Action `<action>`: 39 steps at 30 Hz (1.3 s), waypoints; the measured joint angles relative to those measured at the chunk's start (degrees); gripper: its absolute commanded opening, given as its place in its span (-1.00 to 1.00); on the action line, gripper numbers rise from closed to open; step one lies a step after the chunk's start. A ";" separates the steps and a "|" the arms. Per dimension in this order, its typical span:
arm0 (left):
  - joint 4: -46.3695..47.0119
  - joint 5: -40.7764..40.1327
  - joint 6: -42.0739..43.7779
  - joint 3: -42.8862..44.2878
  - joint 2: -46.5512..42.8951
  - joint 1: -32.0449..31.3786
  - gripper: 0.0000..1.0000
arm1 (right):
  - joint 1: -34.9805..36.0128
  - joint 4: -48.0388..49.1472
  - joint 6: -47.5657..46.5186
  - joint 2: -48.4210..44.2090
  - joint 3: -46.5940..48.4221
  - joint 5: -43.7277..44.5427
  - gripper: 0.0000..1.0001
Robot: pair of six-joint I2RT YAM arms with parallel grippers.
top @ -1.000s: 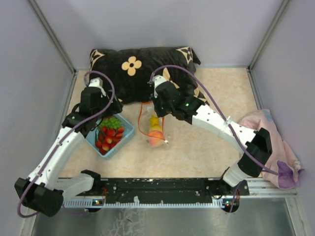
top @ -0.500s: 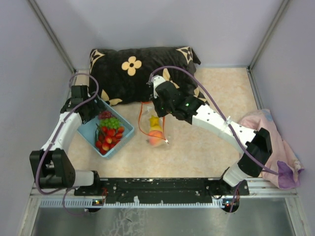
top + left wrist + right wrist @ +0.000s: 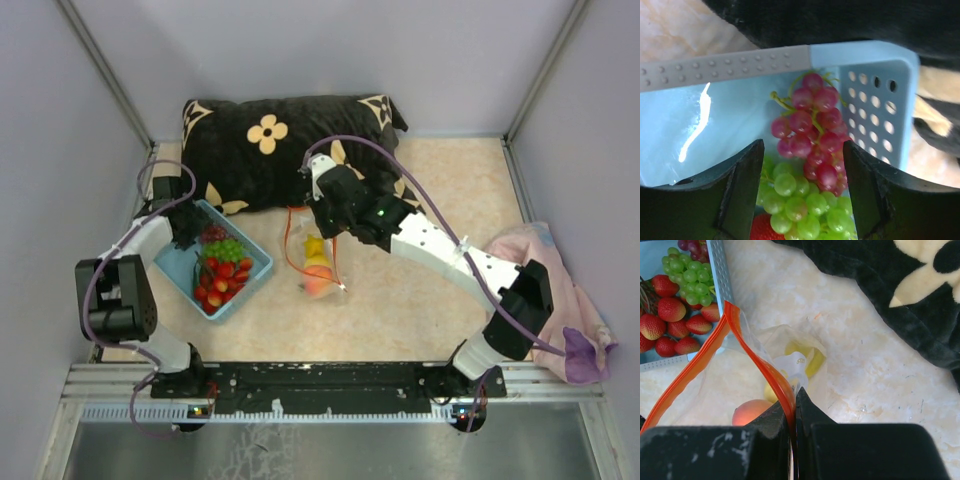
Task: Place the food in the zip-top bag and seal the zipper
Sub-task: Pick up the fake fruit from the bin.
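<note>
left gripper [image 3: 802, 150], jaws spread, over red grapes [image 3: 812, 135] at basket [image 3: 740, 62] far corner; i'd drop straight, close mid-bunch. right gripper [image 3: 792, 407] pinches zipper [image 3: 747, 340].

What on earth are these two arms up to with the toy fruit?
The right gripper pinches the red-orange zipper strip of a clear plastic bag, holding its mouth open; an orange peach and a yellow fruit already lie inside. The left gripper, jaws open, hovers over a light blue plastic basket holding red grapes, green grapes and strawberries.

Glossy plastic basket [image 3: 725, 67], crinkly bag [image 3: 790, 340]
</note>
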 measured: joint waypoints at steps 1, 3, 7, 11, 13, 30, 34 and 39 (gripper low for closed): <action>0.28 -0.44 -0.44 0.02 1.11 0.20 0.42 | -0.02 -0.07 0.00 0.00 -0.09 -0.15 -0.93; 0.46 -0.96 -0.83 0.22 3.08 0.31 0.43 | -0.02 0.02 -0.02 0.00 -0.44 -0.37 -0.93; 0.85 -1.18 -1.40 2.08 7.82 0.31 0.44 | -0.04 0.15 -0.44 0.00 -0.72 -0.79 -0.93; 1.55 -1.01 -1.88 4.68 11.67 0.31 0.37 | -0.24 0.15 -0.87 0.00 -0.74 -1.01 -0.93; 2.08 -0.98 -1.92 5.62 12.66 0.31 0.26 | -0.39 0.15 -1.03 0.00 -0.72 -1.03 -0.93; 2.12 -2.54 0.59 3.26 6.23 0.33 -1.00 | -1.44 0.15 -1.49 0.00 -0.72 -1.49 -0.93; 2.05 -3.10 2.58 2.25 0.70 0.35 -1.00 | -1.46 0.15 -1.46 0.00 -0.72 -1.90 -0.93; 1.88 -3.98 5.86 1.68 -5.64 0.42 -1.00 | -1.46 0.15 -1.38 0.00 -0.72 -2.43 -0.93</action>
